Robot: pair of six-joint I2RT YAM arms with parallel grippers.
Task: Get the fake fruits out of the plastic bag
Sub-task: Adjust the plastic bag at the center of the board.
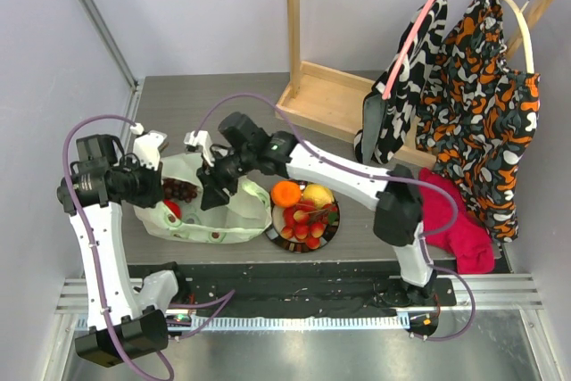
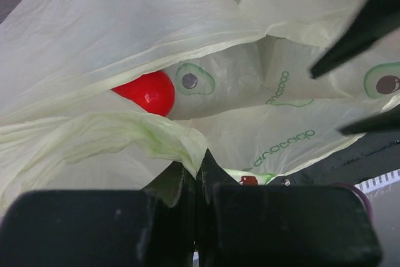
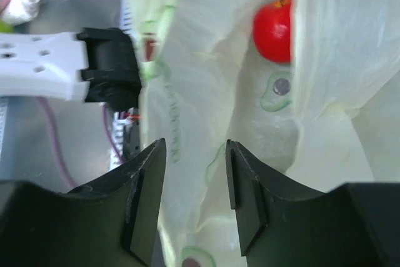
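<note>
The pale green plastic bag (image 1: 223,219) lies at the near left of the table. A red apple (image 1: 172,209) and a dark grape bunch (image 1: 182,189) sit at its left end. My left gripper (image 1: 153,188) is shut on a fold of the bag (image 2: 181,145), and the apple (image 2: 149,92) shows just beyond it. My right gripper (image 1: 211,192) is open and empty over the bag's middle, its jaws apart above the film (image 3: 206,92), with the apple (image 3: 274,29) ahead. An orange (image 1: 285,194), a lemon (image 1: 318,194) and red berries (image 1: 308,222) lie on the plate (image 1: 302,249).
A wooden clothes rack (image 1: 321,100) stands at the back right with patterned garments (image 1: 473,104) hanging from it. A red cloth (image 1: 457,220) lies at the right. The black rail (image 1: 294,278) runs along the near edge.
</note>
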